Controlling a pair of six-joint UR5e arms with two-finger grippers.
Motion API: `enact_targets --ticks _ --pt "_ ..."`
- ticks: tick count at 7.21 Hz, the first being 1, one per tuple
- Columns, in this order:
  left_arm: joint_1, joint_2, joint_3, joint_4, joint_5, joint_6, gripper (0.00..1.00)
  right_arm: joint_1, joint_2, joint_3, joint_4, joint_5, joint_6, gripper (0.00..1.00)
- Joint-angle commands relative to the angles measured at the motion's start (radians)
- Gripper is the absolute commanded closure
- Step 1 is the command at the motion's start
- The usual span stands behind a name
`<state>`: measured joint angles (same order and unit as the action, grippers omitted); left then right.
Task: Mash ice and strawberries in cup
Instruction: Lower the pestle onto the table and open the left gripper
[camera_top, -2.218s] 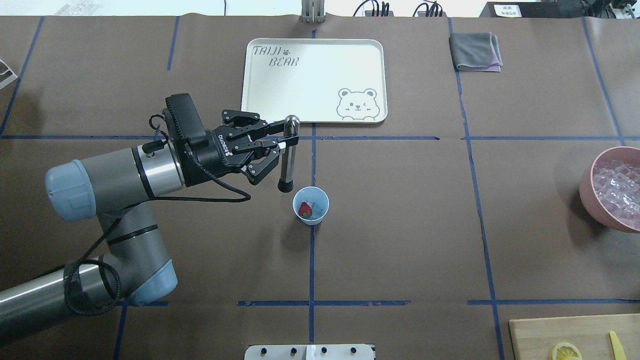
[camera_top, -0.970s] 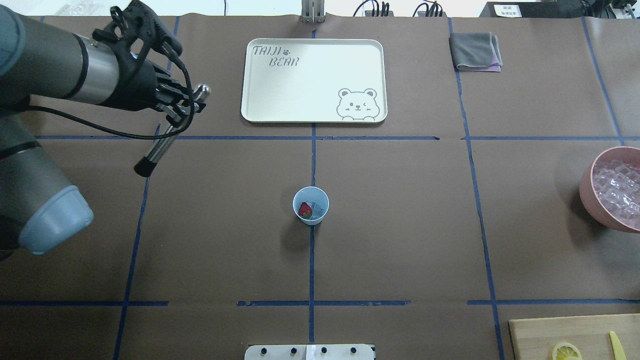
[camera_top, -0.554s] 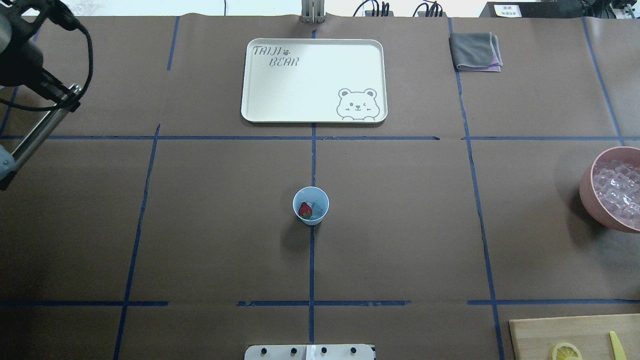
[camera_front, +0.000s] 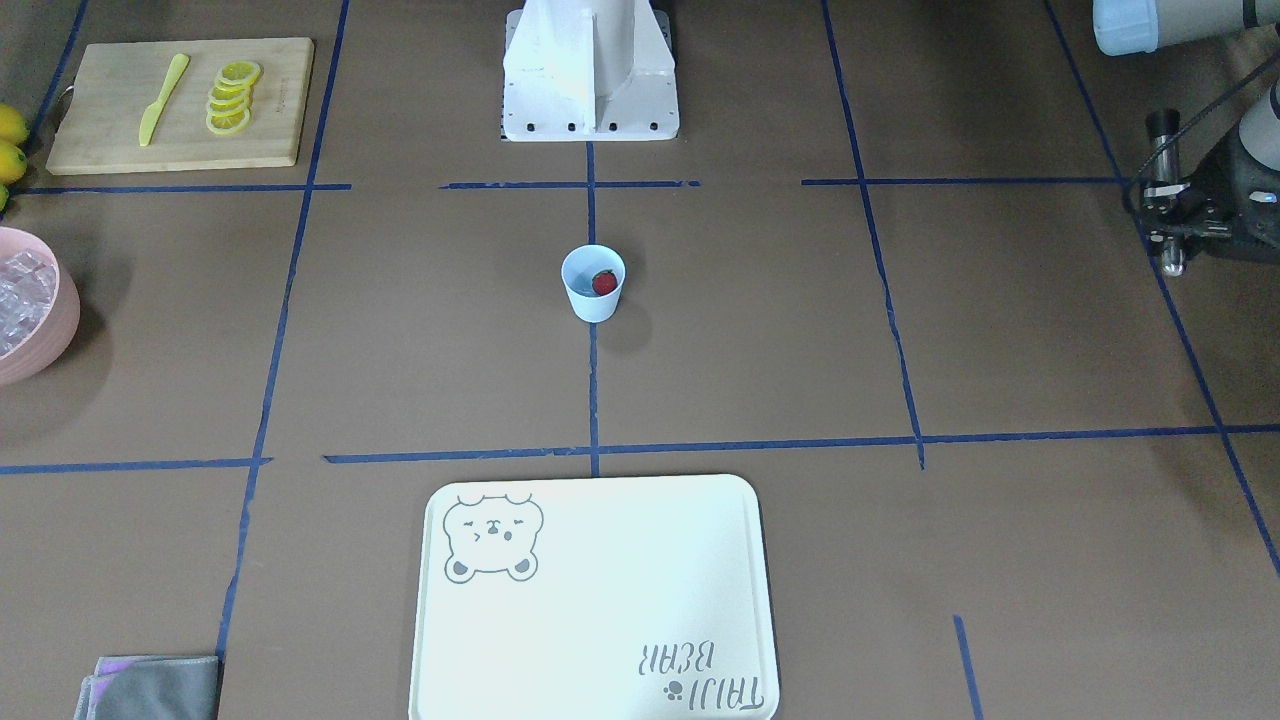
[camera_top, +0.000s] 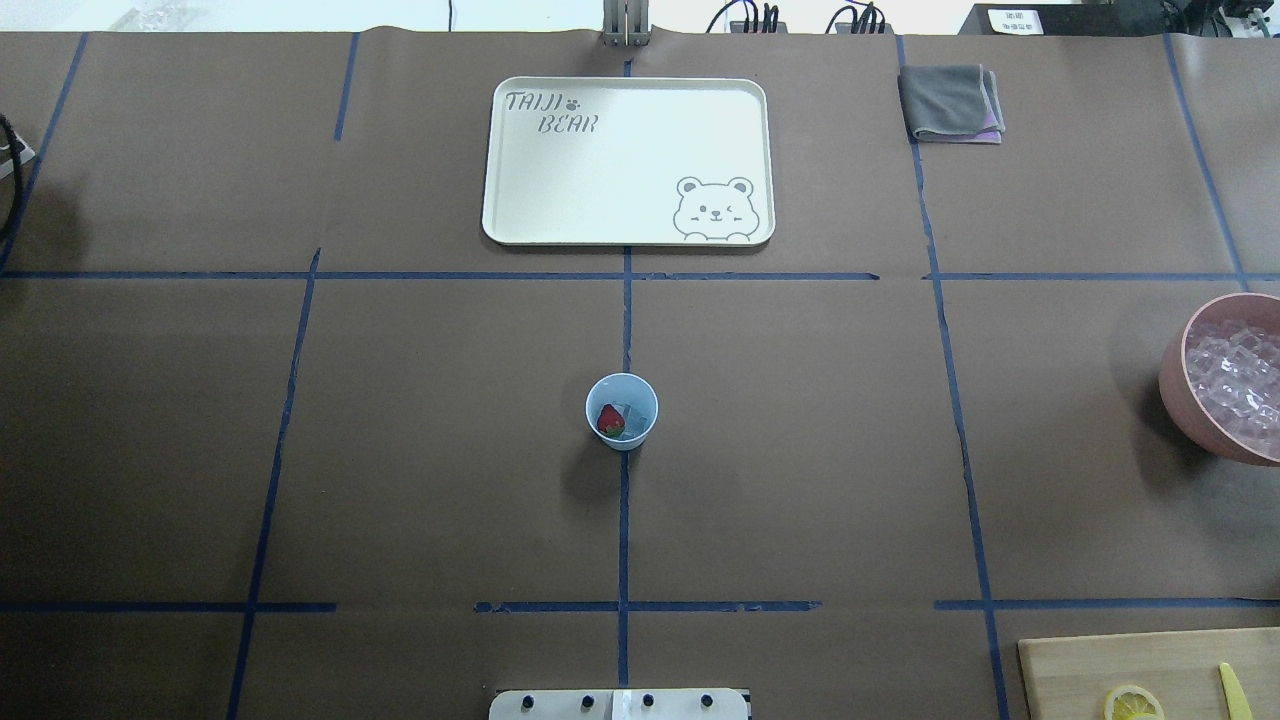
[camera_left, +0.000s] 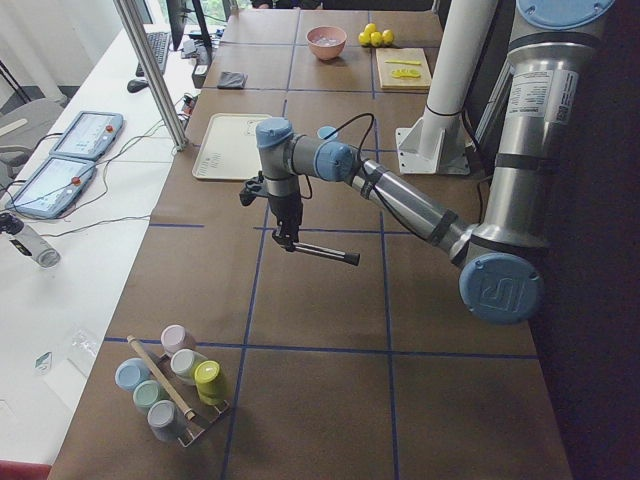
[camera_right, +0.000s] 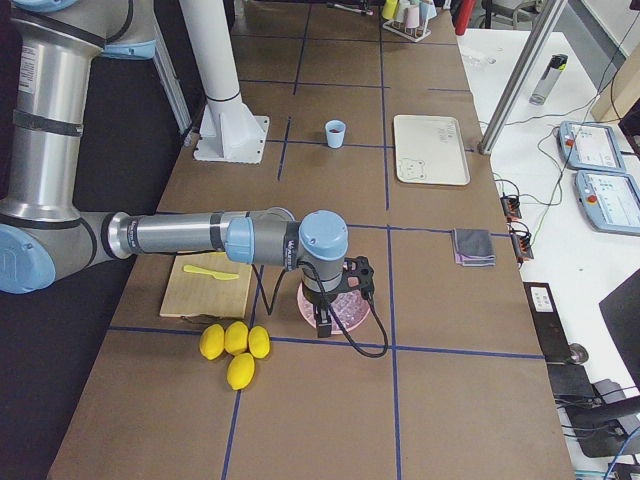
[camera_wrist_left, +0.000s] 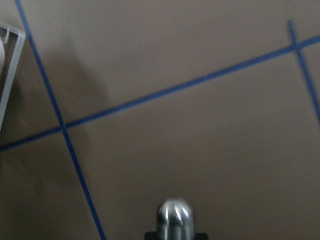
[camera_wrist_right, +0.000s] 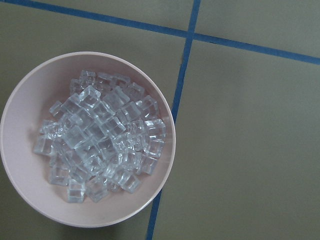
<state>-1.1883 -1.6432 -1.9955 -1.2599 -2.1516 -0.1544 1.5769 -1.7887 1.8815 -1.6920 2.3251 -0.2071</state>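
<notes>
The pale blue cup (camera_top: 621, 411) stands at the table's middle with a red strawberry (camera_top: 609, 420) and a clear piece of ice (camera_top: 631, 410) inside; the front view shows the cup (camera_front: 593, 283) too. Far off at the table's left end, my left gripper (camera_front: 1172, 208) is shut on a metal muddler (camera_front: 1165, 160) with a black tip. Its rounded end (camera_wrist_left: 174, 217) shows in the left wrist view. My right gripper (camera_right: 324, 312) hangs over the pink bowl (camera_wrist_right: 20, 195) full of ice cubes (camera_wrist_right: 100, 145); I cannot tell whether it is open or shut.
A white bear tray (camera_top: 628, 160) lies beyond the cup, with a grey cloth (camera_top: 950, 102) to its right. A cutting board (camera_front: 110, 120) carries lemon slices and a yellow knife. Whole lemons (camera_right: 235, 345) lie near the bowl. A rack of bottles (camera_left: 175, 385) stands at the left end.
My left arm has swung the muddler from beside the cup to the left and out of the overhead view. The cup and its contents have not moved.
</notes>
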Motion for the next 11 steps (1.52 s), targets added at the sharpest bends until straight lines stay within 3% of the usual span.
enact_targets --ticks 1,3,4,11 --pt "-0.004 0.093 0.058 -0.207 -0.036 -0.154 0.95 0.000 0.000 0.001 0.000 0.000 0.000 0.01" --pt "0.001 0.140 0.223 -0.547 -0.036 -0.357 0.95 0.000 0.000 0.002 0.000 0.002 0.000 0.01" --pt "0.004 0.140 0.301 -0.635 -0.034 -0.367 0.95 0.000 0.000 0.002 0.000 0.000 0.000 0.01" --pt "0.062 0.066 0.537 -0.768 -0.028 -0.352 0.92 0.000 -0.001 0.004 0.000 0.000 0.000 0.01"
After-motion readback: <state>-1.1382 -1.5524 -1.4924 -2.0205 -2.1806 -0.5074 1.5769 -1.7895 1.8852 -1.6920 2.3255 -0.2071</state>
